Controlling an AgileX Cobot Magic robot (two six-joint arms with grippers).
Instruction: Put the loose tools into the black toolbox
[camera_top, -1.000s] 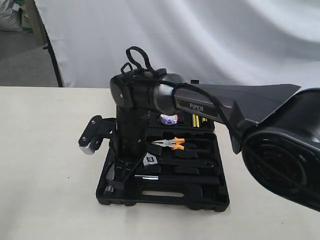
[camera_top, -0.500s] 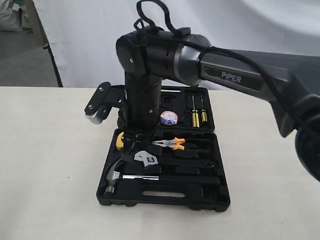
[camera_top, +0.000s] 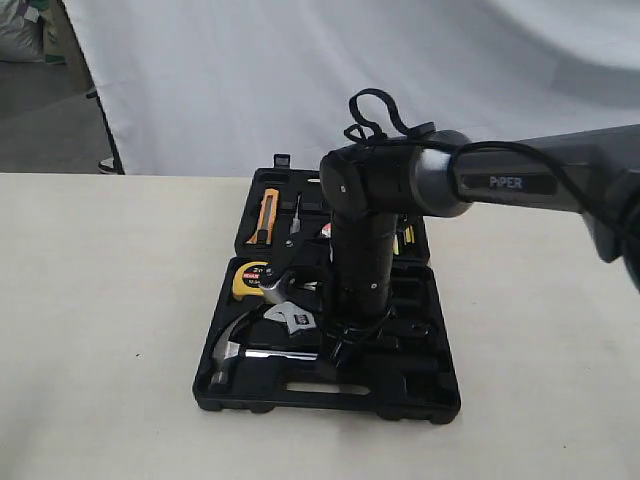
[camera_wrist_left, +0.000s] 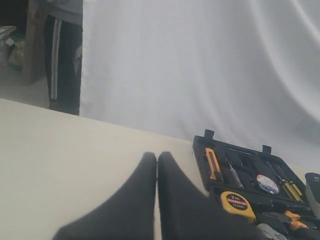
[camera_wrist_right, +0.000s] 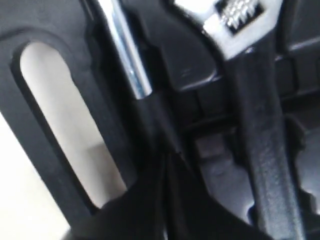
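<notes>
A white cloth backdrop (camera_top: 300, 80) hangs behind a pale beige table (camera_top: 100, 300). On it the black toolbox (camera_top: 400, 395) lies open, both halves flat. The right arm (camera_top: 500, 180) reaches down over its near half.

All three loose tools sit inside the case. The claw hammer (camera_top: 228, 350) lies in the front recess beside the slot-shaped handle cutout (camera_wrist_right: 65, 125). The adjustable wrench (camera_top: 292, 318) lies just behind it, and the small tape roll (camera_wrist_left: 267, 184) sits in the far half.

The right gripper (camera_wrist_right: 167, 160) is clenched tight with nothing between its fingers. Its tips are at the hammer's black grip, where the steel shaft ends. The left gripper (camera_wrist_left: 157, 160) is likewise pressed closed and empty, high over bare table and well away from the case.

The step looks like seating the hammer fully. It would go best with a straight downward press on the grip, fingers together as a blunt pusher. A sideways slip could knock the wrench handle right beside it, and a heavy push near the front edge could rock the case.
</notes>
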